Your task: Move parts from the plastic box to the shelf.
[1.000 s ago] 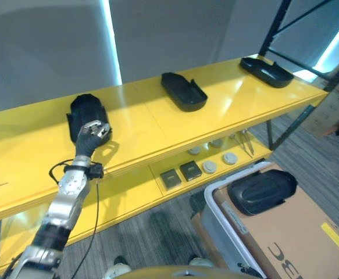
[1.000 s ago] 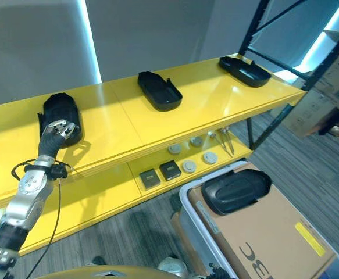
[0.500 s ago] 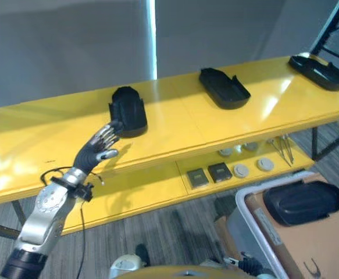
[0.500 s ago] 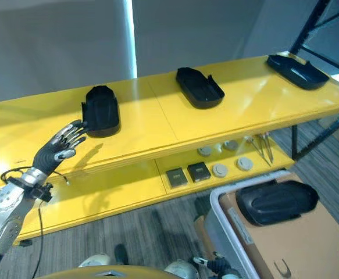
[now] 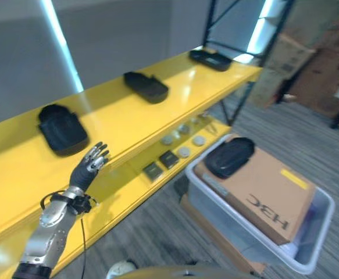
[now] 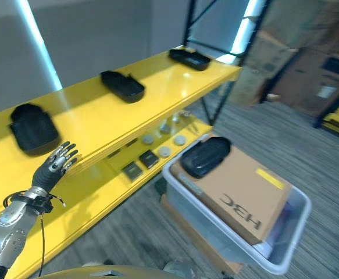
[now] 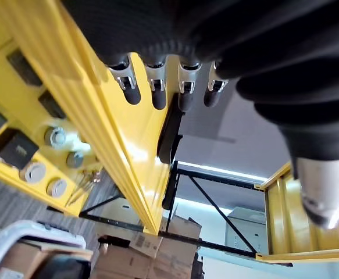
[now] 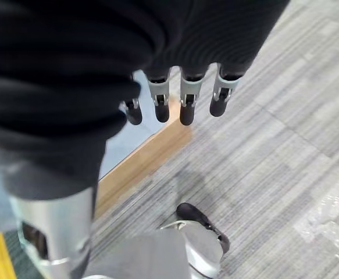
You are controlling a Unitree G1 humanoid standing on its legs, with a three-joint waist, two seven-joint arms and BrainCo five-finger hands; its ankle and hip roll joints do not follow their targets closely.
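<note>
Three black moulded parts lie on the yellow shelf's top board [image 5: 175,107]: one at the left [image 5: 61,129], one in the middle [image 5: 146,87], one far right [image 5: 211,59]. My left hand [image 5: 89,165] hovers open with straight fingers [image 7: 157,87] at the shelf's front edge, just short of the left part and holding nothing. A fourth black part [image 5: 230,157] rests on a cardboard carton [image 5: 268,189] inside the grey plastic box [image 5: 227,224] on the floor. My right hand [image 8: 184,99] hangs open over the carpet, empty.
The lower shelf board carries small grey discs and black square pieces [image 5: 175,154]. A black rack upright [image 5: 213,26] rises at the shelf's far end. Cardboard boxes [image 5: 326,75] are stacked at the back right. Grey carpet lies around the plastic box.
My left hand, resting on the left black part a second ago, has let go and drawn back off the shelf. The camera has swung, bringing the whole plastic box into view.
</note>
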